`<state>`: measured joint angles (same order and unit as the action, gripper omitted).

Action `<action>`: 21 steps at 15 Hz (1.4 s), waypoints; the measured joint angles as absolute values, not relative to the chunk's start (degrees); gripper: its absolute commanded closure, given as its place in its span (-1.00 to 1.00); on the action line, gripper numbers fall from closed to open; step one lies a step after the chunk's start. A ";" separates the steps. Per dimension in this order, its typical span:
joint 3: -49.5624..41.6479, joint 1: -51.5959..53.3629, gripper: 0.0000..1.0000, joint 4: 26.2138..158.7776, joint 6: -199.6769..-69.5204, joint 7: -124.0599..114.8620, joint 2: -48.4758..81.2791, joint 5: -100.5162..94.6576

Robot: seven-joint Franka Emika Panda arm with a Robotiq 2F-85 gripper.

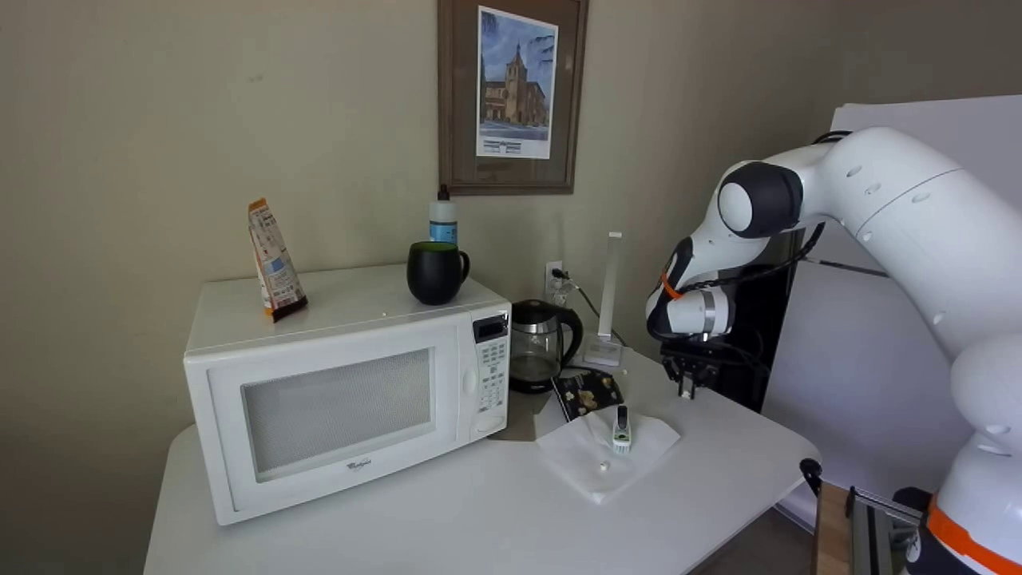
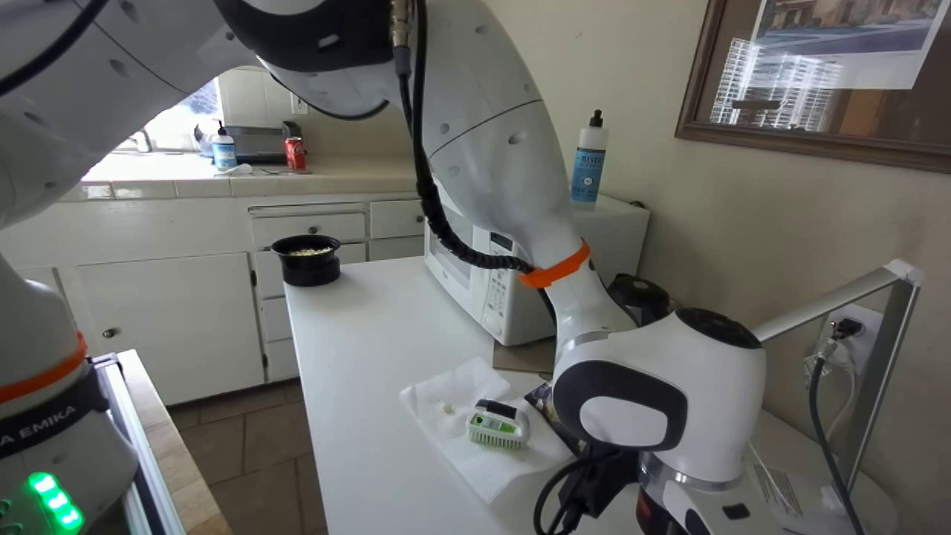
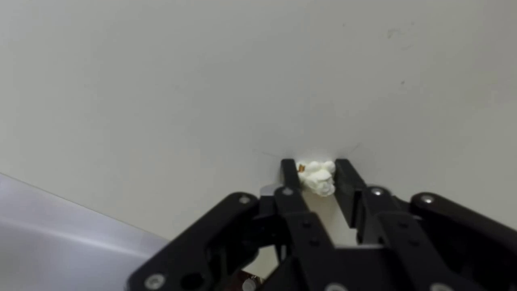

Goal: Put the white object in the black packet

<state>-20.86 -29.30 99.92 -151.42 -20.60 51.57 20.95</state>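
The white object is a small popcorn piece (image 3: 319,180) with a brown fleck, seen between the fingertips in the wrist view. My gripper (image 3: 315,165) is part open around it, with a finger on either side, at or just above the white table top. In an exterior view the gripper (image 1: 687,390) points down near the table's far right edge. The black packet (image 1: 589,394), printed with popcorn, lies left of the gripper there, in front of the kettle. Its opening cannot be made out. In an exterior view the arm hides most of the packet (image 2: 544,401).
A white napkin (image 1: 575,459) bears a green-and-white brush (image 1: 621,431) and another small white piece (image 1: 604,466). A glass kettle (image 1: 535,351), a lamp (image 1: 608,295) and a white microwave (image 1: 335,415) stand behind and beside the packet. A black bowl (image 2: 306,271) stands at a table corner.
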 measured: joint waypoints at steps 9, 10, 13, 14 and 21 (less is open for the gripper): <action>-20.57 -29.44 0.45 99.71 -151.40 -20.61 51.59 20.95; -20.52 -29.44 0.51 99.68 -151.40 -20.61 51.59 20.95; -20.42 -29.44 0.43 99.61 -151.40 -20.62 51.59 20.95; -20.41 -29.44 0.46 99.61 -151.40 -20.62 51.59 20.95; -20.24 -29.47 0.92 99.49 -151.40 -20.62 51.59 20.96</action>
<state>-20.24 -29.47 99.49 -151.40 -20.62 51.59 20.96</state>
